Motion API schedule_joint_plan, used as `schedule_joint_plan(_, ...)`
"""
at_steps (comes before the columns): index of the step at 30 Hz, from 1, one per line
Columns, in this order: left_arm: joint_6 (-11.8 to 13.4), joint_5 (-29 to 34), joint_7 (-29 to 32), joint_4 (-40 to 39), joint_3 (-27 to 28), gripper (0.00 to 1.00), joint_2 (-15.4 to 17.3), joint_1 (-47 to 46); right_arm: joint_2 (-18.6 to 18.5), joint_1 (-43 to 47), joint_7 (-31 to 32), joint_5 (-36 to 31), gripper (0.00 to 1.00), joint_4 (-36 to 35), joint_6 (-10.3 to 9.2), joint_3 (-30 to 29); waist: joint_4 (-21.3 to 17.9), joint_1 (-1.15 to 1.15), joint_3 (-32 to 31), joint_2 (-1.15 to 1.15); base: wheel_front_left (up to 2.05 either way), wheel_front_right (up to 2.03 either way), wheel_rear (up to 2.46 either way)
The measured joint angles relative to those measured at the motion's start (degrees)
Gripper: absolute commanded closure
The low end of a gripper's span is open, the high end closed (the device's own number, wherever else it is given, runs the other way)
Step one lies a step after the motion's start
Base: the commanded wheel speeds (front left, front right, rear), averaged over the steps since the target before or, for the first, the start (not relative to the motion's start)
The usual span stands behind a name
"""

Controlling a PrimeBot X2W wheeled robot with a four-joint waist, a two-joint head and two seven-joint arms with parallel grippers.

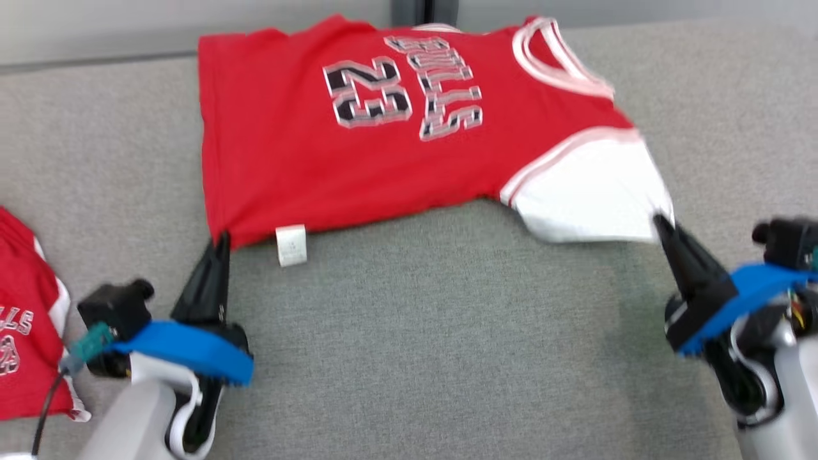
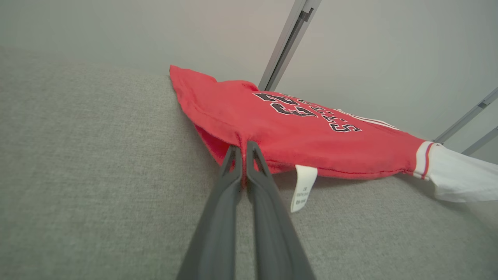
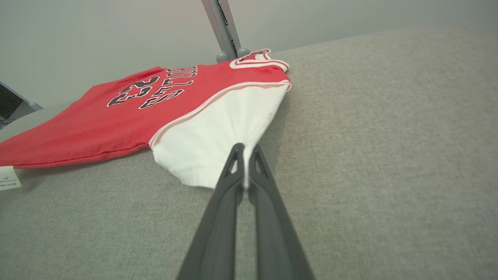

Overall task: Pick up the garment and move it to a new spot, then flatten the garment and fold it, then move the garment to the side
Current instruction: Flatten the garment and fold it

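Nearest the robot, the left gripper (image 2: 244, 151) is clamped tight on the near red hem corner of the garment (image 1: 358, 160), with only a thin bite of cloth between its fingers. The right gripper (image 3: 246, 151) is pinched just as tight on the edge of the white sleeve (image 1: 588, 191). A second red garment (image 1: 25, 319) lies just beside the left forearm, apart from the one being handled. Between the two grips the near hem hangs a little clear of the grey padded surface (image 1: 415, 332), and a white care label (image 1: 291, 245) dangles from it close to the left fingers. Beyond that, the printed red body lies spread and mostly flat, lettering up, reaching back to the neckline (image 1: 549, 54) near the wall and a metal post (image 3: 220, 27). The holds look like the main risk: each is shallow, so a sharp or uneven pull could slip one corner free and let that side drop in a heap. The sleeve may also stretch instead of drawing the body along, skewing the spread. A wide sweep of the left arm could catch the neighbouring garment.
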Motion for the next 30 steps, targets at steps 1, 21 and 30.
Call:
schedule_joint_plan(1, 0.0, -0.1, 0.0, -0.3, -0.5, 1.00, 0.3, 1.4, 0.2, 2.4, 1.4, 0.0, 1.00, -2.0, 0.00, -0.7, 0.1, 0.00, -0.9, 0.00, 0.00, 0.00, 0.00)
schedule_joint_plan(21, 7.1, -3.6, 19.1, -18.8, -3.6, 1.00, 11.4, 21.9, 9.4, 32.6, 31.9, -7.3, 1.00, -30.4, 0.00, -12.8, 1.0, 0.01, -7.2, 0.00, 0.00, 0.00, 0.00)
schedule_joint_plan(30, 11.3, -4.4, 24.3, -28.7, -3.4, 1.00, 14.9, 26.4, 9.9, 34.5, 33.5, -7.2, 1.00, -32.9, 0.00, -13.3, 1.5, 0.01, -7.6, 0.00, 0.00, 0.00, 0.00)
